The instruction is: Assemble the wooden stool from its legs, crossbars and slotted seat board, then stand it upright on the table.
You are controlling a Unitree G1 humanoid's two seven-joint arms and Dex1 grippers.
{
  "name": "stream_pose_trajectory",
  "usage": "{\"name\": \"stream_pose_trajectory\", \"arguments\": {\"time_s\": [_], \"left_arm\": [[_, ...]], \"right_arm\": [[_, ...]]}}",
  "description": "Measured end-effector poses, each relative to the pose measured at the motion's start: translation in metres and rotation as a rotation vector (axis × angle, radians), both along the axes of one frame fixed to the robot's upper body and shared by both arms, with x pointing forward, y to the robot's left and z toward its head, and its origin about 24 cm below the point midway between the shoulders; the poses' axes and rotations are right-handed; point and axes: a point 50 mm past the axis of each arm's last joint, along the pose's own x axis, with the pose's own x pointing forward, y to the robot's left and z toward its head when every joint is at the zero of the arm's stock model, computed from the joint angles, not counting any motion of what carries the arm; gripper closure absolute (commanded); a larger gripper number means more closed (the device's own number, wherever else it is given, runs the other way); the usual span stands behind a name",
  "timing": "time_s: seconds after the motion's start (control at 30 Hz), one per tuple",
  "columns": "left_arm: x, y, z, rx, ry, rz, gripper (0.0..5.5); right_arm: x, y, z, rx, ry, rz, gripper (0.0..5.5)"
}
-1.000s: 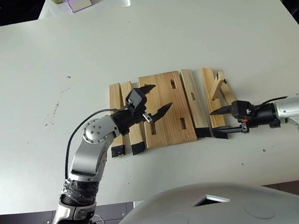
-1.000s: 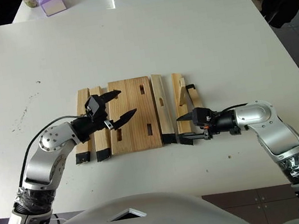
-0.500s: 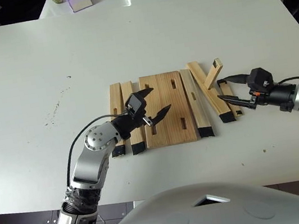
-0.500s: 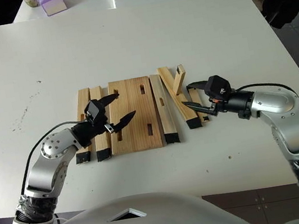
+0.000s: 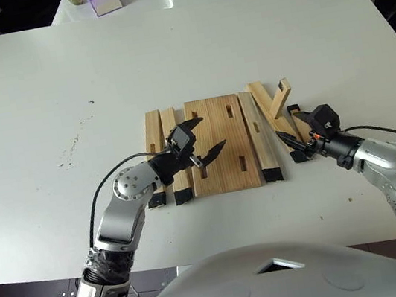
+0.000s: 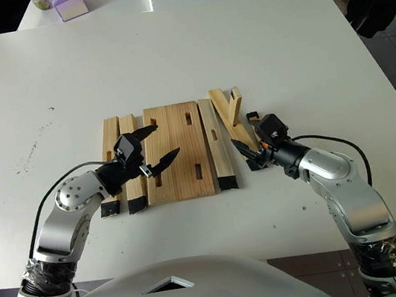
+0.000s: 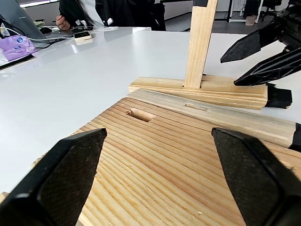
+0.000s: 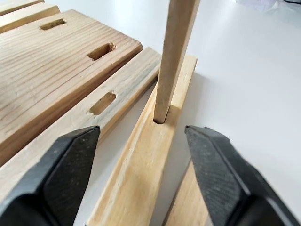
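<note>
The slotted seat board [image 5: 218,144] lay flat on the table [image 5: 96,74], and the left gripper [image 5: 200,137] hovered over its left part with the fingers spread. The right gripper [image 5: 289,128], fingers apart and grasping nothing, was at the leg [image 5: 268,113] right of the board. A crossbar [image 5: 280,98] stood in that leg's slot.

Stereo head pair above table [image 5: 37,83], wrist cameras close, low, apparently sharing seat board [image 7: 164,179]

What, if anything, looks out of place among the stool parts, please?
One leg right of the slotted seat board lies slanted instead of parallel to it, with a short crossbar standing in its slot. The right gripper is open beside it.
</note>
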Motion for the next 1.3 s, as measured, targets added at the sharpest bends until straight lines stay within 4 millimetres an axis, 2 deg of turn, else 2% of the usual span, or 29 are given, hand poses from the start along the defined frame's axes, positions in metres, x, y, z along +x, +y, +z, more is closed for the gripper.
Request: {"name": "stream_pose_trajectory", "arguments": {"time_s": [0.47,0.77,1.1,1.3], "left_arm": [[0.001,-0.001,0.001,0.006,-0.007,0.001,1.36],[0.001,-0.001,0.001,0.003,-0.007,0.001,1.36],[-0.002,-0.004,-0.003,0.013,0.002,-0.008,1.36],[-0.001,-0.004,-0.002,0.014,-0.002,-0.008,1.36]], "right_arm": [[0.000,0.001,-0.015,-0.012,0.061,-0.081,2.17],[-0.006,0.005,-0.024,-0.029,0.109,-0.074,2.17],[-0.002,-0.002,-0.027,-0.011,0.153,-0.185,3.42],[-0.001,0.002,-0.028,0.014,0.155,-0.215,3.44]]}}
